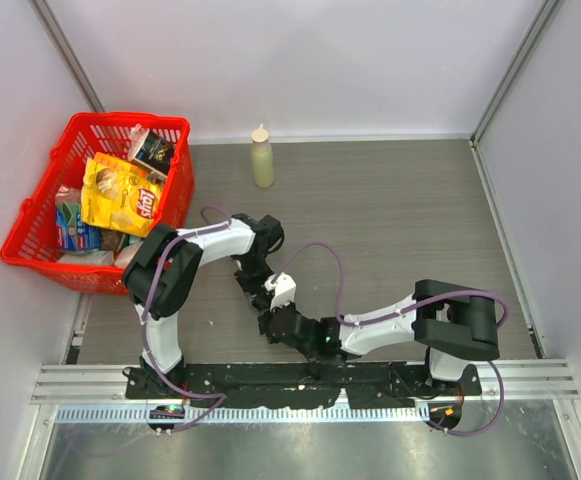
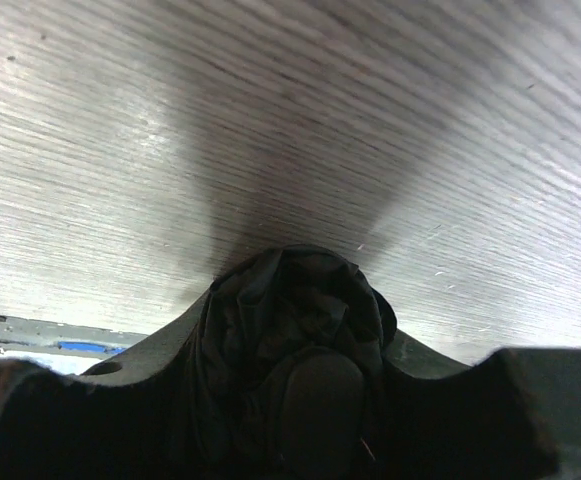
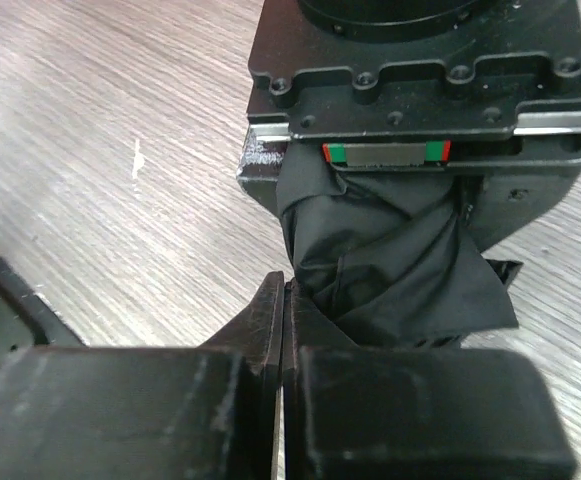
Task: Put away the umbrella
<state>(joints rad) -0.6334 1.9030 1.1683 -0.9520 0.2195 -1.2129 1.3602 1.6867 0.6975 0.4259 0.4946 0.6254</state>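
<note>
Lower centre overhead, the left gripper (image 2: 300, 400) clamps the bundled black umbrella (image 3: 390, 260) — likely steadying it — while the right gripper (image 3: 285, 330), fingers pressed fully together, touches the fabric's lower-left edge, perhaps pinching a fold.

The left arm (image 1: 210, 238) and right arm (image 1: 380, 330) have glossy white links between bulky matte-black joint casings. Each is trailed by a looping purple cable (image 1: 322, 252), and both are bolted to a black perforated base plate (image 1: 300, 385) on a silver rail (image 1: 530, 380). Close up, the wrist housing (image 3: 410, 60) is a squarish black block with small round screws (image 3: 359, 75), a silver strip and a red-and-green marking (image 3: 385, 152); the right gripper (image 3: 284, 300) has blocky, scuffed black jaws.
</note>
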